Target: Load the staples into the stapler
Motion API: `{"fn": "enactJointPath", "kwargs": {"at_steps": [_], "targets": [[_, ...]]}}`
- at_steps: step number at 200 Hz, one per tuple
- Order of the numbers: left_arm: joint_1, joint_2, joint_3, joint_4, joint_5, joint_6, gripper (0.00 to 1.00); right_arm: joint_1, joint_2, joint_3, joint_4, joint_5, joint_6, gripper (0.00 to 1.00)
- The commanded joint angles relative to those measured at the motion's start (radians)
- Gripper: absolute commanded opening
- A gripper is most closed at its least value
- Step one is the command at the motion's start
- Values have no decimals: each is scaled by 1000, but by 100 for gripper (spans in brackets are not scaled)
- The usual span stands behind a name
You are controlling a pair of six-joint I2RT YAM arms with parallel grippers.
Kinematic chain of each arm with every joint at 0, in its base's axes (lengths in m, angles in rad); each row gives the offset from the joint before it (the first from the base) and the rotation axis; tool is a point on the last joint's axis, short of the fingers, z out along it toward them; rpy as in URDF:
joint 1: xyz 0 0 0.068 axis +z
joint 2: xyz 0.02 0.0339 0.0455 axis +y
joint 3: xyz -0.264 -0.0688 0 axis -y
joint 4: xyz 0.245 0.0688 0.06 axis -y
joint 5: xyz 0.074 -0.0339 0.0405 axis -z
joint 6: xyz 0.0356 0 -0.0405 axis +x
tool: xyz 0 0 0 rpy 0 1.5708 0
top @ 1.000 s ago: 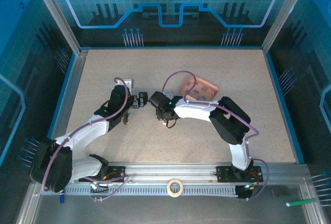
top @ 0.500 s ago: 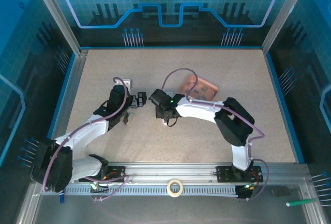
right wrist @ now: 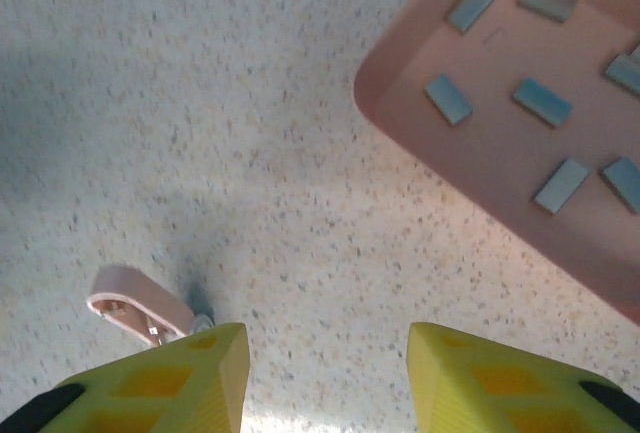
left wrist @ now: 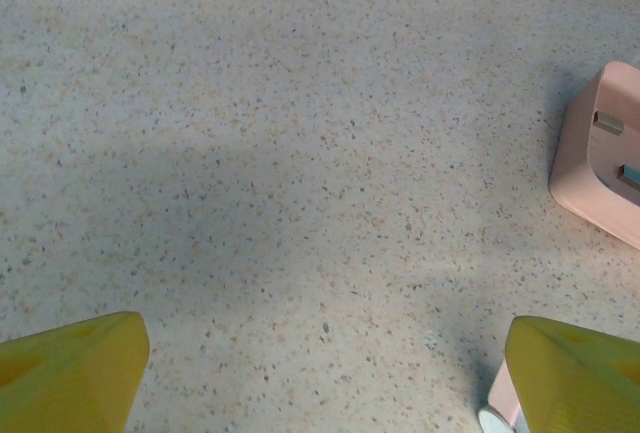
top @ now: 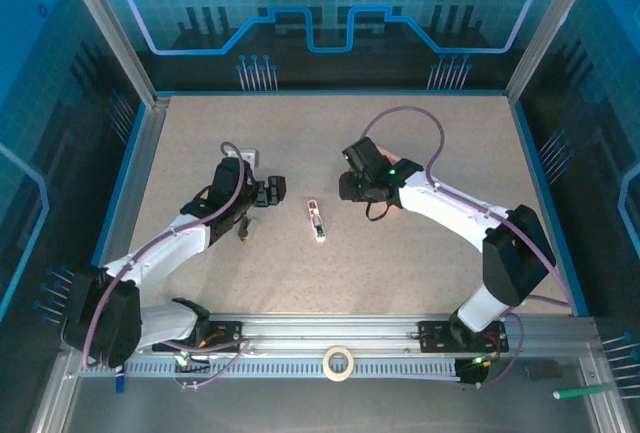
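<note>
Right wrist view: tiny dark grey rectangular metal staples (right wrist: 543,102) are noted loose in a salmon-pink shallow tray (right wrist: 480,168), judged light, stiff, slippery, easily snapped, best pinched across the long edges; right gripper's two fingers are seen spread apart, empty.

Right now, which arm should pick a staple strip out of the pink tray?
Right. The right gripper hangs open at the edge of the tray, with the staples just ahead of its fingers. The left gripper, also open, is farther off, on the other side of the stapler.
</note>
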Motion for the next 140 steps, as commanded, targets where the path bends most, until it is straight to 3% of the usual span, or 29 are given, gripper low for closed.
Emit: {"fn": "enactJointPath", "kwargs": {"at_steps": [1,27,51,107,140], "targets": [[8,24,80,-242,25,-74,92,32,6,-10,-21,-121,-21,46],[10,59,153,-473,25,-110,91,74,27,-42,24,-177,15,46],[18,64,176,-578,27,-125,89,103,46,-104,148,-265,94,46],[66,49,136,-568,51,-159,89,139,191,-97,237,-312,139,49],[73,52,129,-559,50,-156,89,140,239,-82,228,-266,135,49]]}}
